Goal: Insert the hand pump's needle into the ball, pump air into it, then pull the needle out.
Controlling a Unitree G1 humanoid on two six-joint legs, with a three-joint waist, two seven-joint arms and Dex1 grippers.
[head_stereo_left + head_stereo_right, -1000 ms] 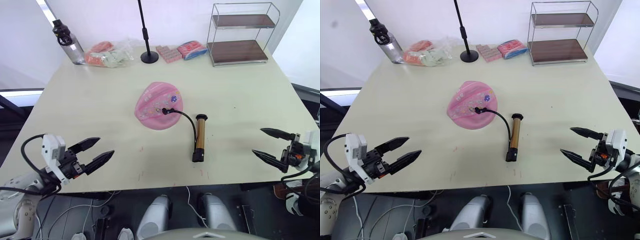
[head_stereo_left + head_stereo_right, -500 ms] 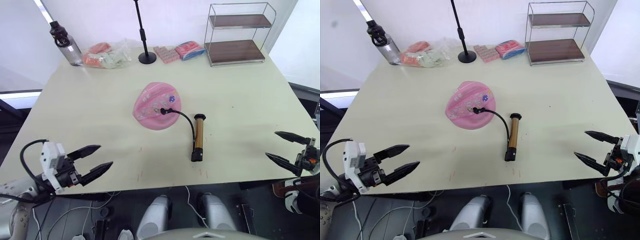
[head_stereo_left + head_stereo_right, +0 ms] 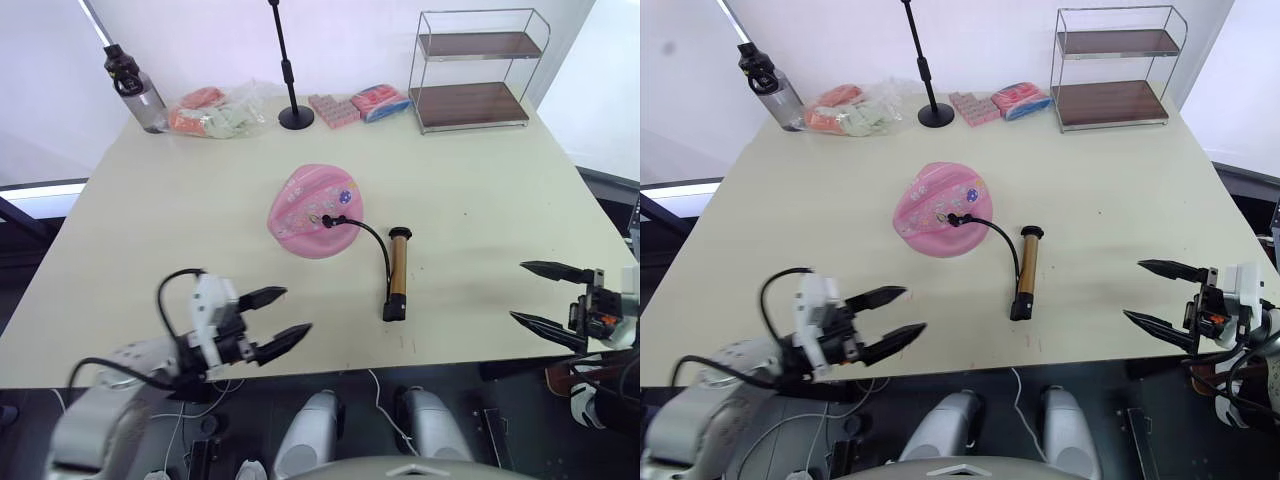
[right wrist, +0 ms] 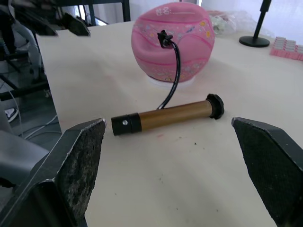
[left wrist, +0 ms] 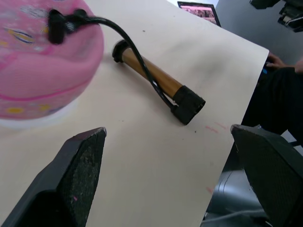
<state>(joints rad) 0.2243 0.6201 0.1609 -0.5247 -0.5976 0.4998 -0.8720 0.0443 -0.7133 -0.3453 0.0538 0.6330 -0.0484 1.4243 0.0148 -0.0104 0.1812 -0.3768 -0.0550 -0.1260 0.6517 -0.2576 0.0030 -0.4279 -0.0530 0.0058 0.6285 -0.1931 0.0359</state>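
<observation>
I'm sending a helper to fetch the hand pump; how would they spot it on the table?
Near the middle of the table, beside the pink ball, lies the hand pump. It is the only gold-bronze cylinder there, with a thin black hose curving to the ball.

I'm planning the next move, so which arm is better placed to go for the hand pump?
Probably the left. The left gripper, open, hangs over the table's near edge, facing the hand pump; the right gripper, open, sits off toward the table's right edge.
</observation>
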